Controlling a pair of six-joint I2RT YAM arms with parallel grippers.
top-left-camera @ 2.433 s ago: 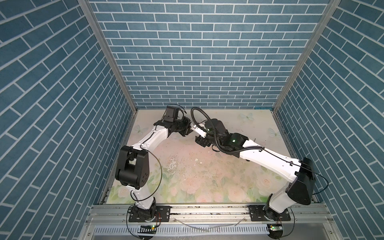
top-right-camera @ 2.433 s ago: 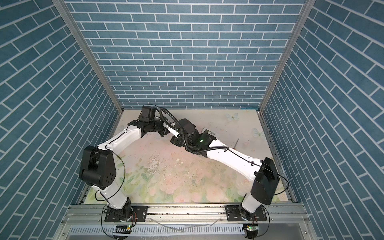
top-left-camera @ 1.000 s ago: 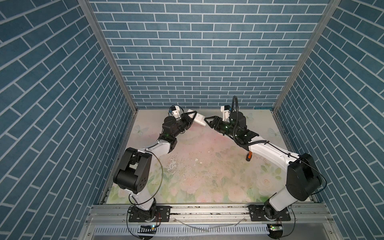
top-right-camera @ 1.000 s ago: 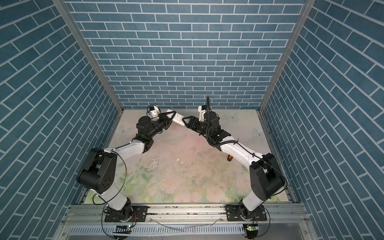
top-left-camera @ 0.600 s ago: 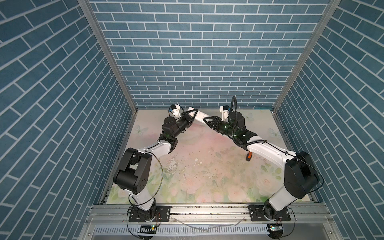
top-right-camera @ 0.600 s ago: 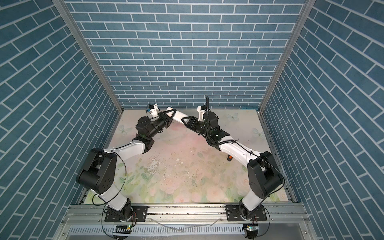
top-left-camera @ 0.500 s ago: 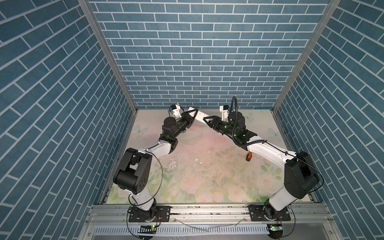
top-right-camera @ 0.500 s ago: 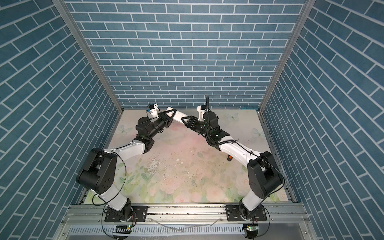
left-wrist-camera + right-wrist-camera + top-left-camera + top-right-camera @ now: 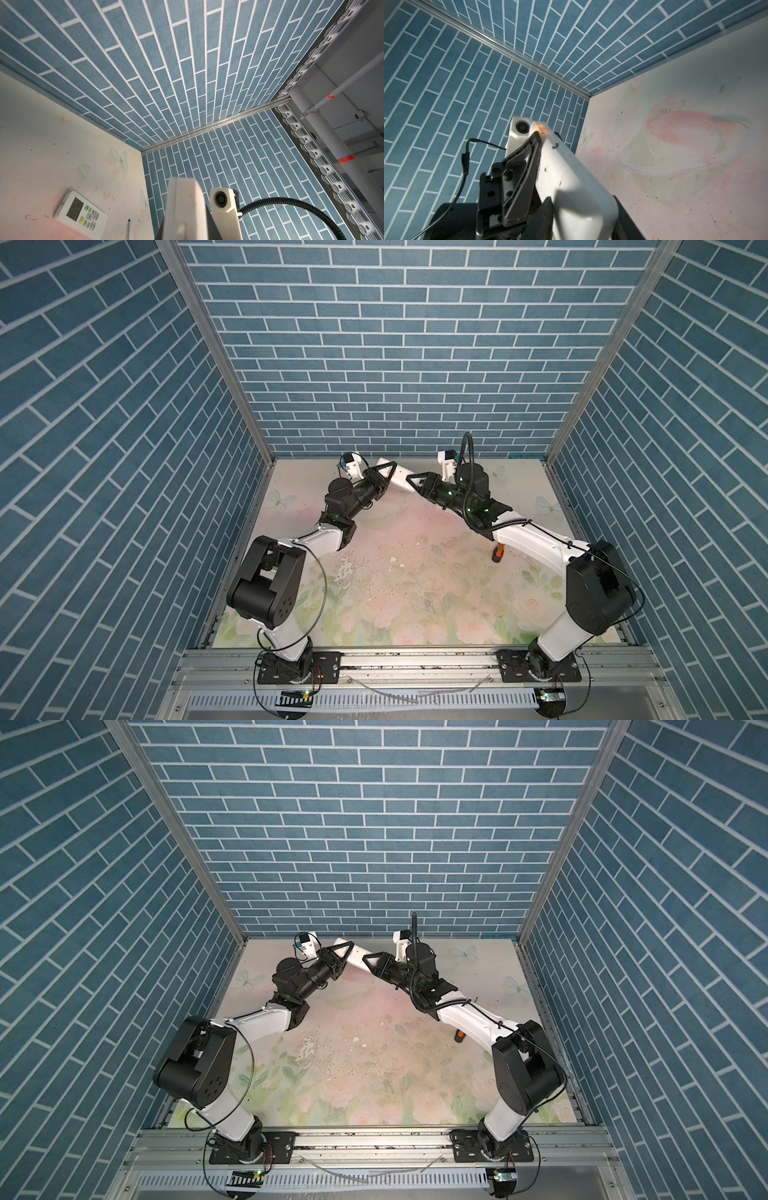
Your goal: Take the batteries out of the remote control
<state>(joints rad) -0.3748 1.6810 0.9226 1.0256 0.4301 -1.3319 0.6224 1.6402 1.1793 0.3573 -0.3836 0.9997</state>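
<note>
Remote control (image 9: 401, 477) is up off the tabletop (image 9: 415, 580) near the back wall, spanning both arms. Left pincer (image 9: 382, 477) is clamped tight on one end. Right pincer (image 9: 417, 484) straddles the other end; can't tell if it's gripping. Second remote (image 9: 81, 209) lies flat on the tabletop.

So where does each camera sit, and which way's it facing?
Top views: high at the front, looking down on the table; left arm and right arm show whole.
Left wrist: on the left arm, facing the far right corner along the held remote; the right wrist camera shows.
Right wrist: on the right arm, facing the far left corner; the left gripper shows.
Shared: the held remote, in all four.
</note>
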